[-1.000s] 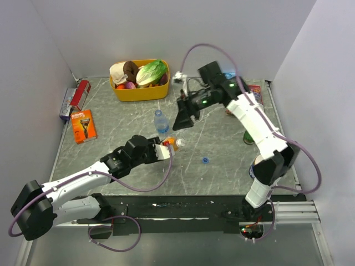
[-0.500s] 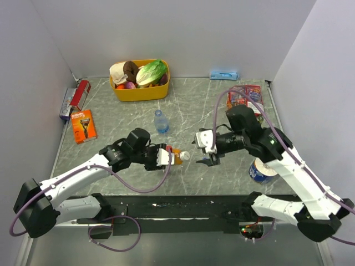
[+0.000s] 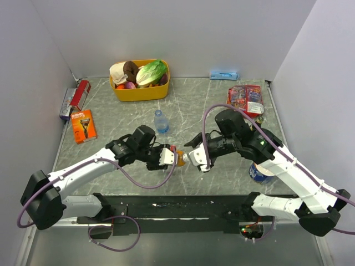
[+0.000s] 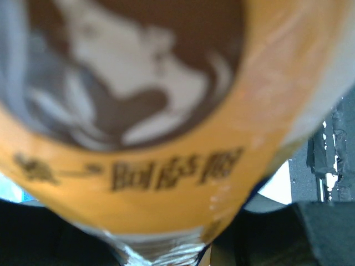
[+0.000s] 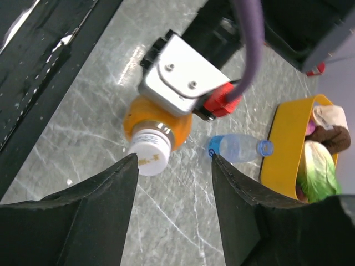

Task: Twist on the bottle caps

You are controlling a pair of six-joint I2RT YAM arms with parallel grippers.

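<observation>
Capping of the orange bottle under way.
My left tool is clenched on the orange bottle, held over the near middle of the table. Its white cap sits on the neck, with my right tool spread wide before it. Tightening looks unfinished, and the water bottle at mid-table is not yet handled. The table is grey and marbled, the walls pale.

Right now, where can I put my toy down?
Free: between the basket and snack bag; also in front of the razor box. Crowded: the middle, where left claw and right claw meet at the orange bottle.
</observation>
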